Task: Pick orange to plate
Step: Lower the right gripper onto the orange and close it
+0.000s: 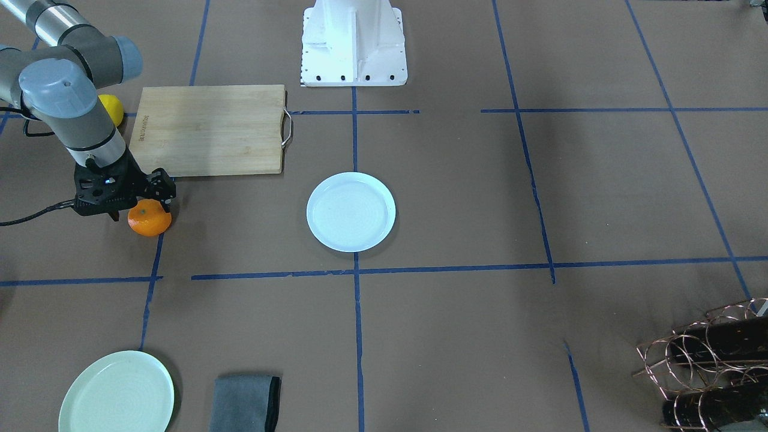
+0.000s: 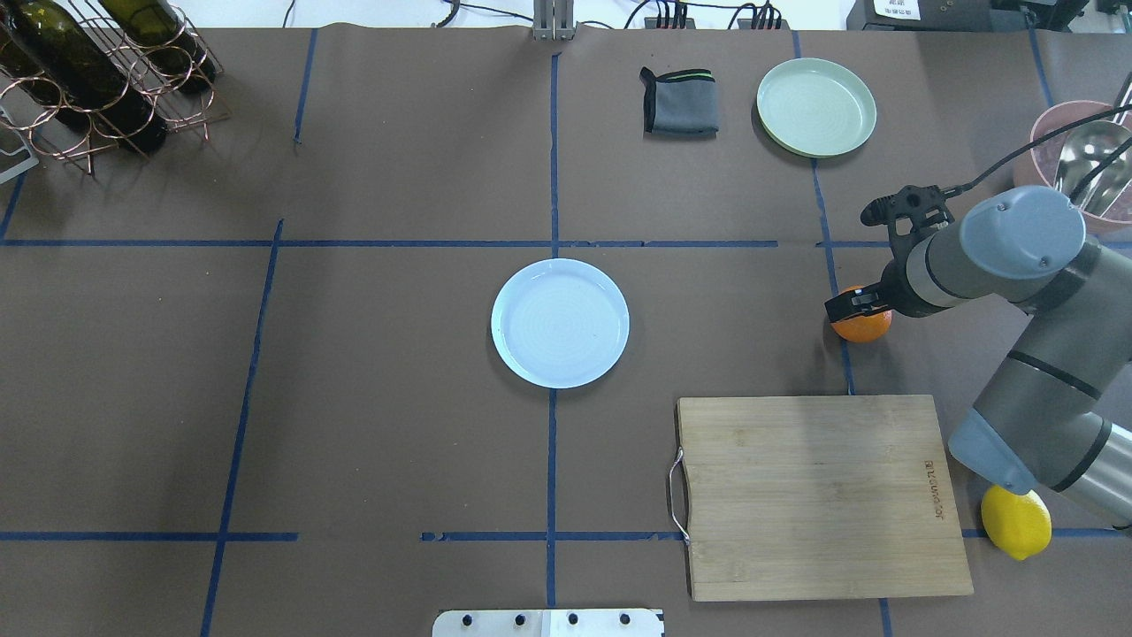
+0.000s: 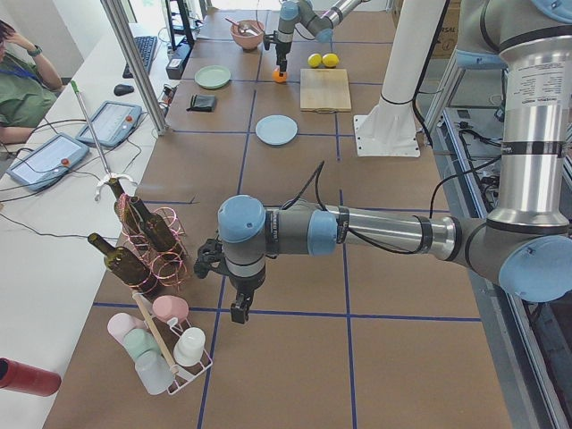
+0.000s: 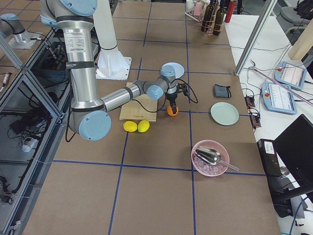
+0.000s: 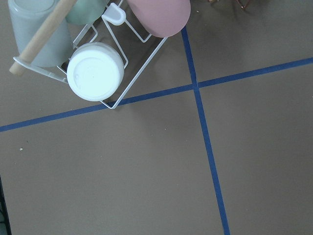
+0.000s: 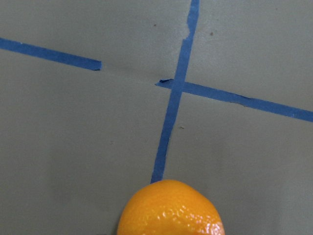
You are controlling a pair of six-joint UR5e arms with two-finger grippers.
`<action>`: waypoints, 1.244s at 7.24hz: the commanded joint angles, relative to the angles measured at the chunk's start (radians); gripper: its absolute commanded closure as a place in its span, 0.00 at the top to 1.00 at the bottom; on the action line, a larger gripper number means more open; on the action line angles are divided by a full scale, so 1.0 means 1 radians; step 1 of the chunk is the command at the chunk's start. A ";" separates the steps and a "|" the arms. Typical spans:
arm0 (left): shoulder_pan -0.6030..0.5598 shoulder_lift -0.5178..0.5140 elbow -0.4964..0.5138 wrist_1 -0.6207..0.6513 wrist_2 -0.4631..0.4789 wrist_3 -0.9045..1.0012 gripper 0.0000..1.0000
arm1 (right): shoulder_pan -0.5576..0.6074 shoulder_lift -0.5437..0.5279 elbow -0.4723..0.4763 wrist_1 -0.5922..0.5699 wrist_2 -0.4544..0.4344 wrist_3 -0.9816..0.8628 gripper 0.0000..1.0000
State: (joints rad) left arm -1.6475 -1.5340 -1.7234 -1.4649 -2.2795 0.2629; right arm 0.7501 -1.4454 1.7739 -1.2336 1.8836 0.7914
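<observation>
The orange [image 1: 150, 222] [image 2: 862, 329] lies on the brown table on a blue tape line, off the far end of the cutting board. My right gripper [image 1: 141, 210] is lowered over it, open, one finger on each side of the fruit. The right wrist view shows the orange [image 6: 168, 208] at the bottom centre, with no fingers in it. The pale blue-white plate [image 1: 351, 211] [image 2: 560, 323] sits bare at the table's middle, well apart from the orange. My left gripper [image 3: 237, 311] hangs over the far end of the table by the cup rack; it is open.
A wooden cutting board [image 2: 822, 495] lies between the orange and the robot base, with a lemon [image 2: 1017, 522] beside it. A mint-green plate [image 2: 816, 106], a grey cloth [image 2: 679, 102] and a pink bowl with a scoop [image 2: 1074, 150] lie beyond. A wine rack [image 2: 88, 80] stands far left.
</observation>
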 commanded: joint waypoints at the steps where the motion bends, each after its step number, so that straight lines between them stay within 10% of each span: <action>1: 0.000 0.000 -0.001 -0.002 0.000 -0.001 1.00 | -0.012 0.019 -0.034 0.002 -0.011 0.000 1.00; 3: 0.000 -0.002 -0.001 -0.002 0.000 0.001 1.00 | -0.026 0.037 -0.066 0.002 -0.012 0.000 1.00; 4: 0.000 -0.002 -0.005 -0.002 0.000 0.001 1.00 | -0.028 0.039 -0.067 0.002 -0.014 0.002 0.80; 5: 0.000 -0.002 -0.005 -0.002 0.000 0.001 1.00 | -0.028 0.045 -0.059 0.002 -0.012 0.020 0.09; 9: 0.000 -0.002 -0.005 0.000 0.000 0.001 1.00 | -0.098 0.320 -0.030 -0.149 -0.015 0.266 0.00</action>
State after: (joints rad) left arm -1.6475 -1.5355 -1.7288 -1.4655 -2.2795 0.2642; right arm 0.6956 -1.2610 1.7480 -1.2778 1.8753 0.9523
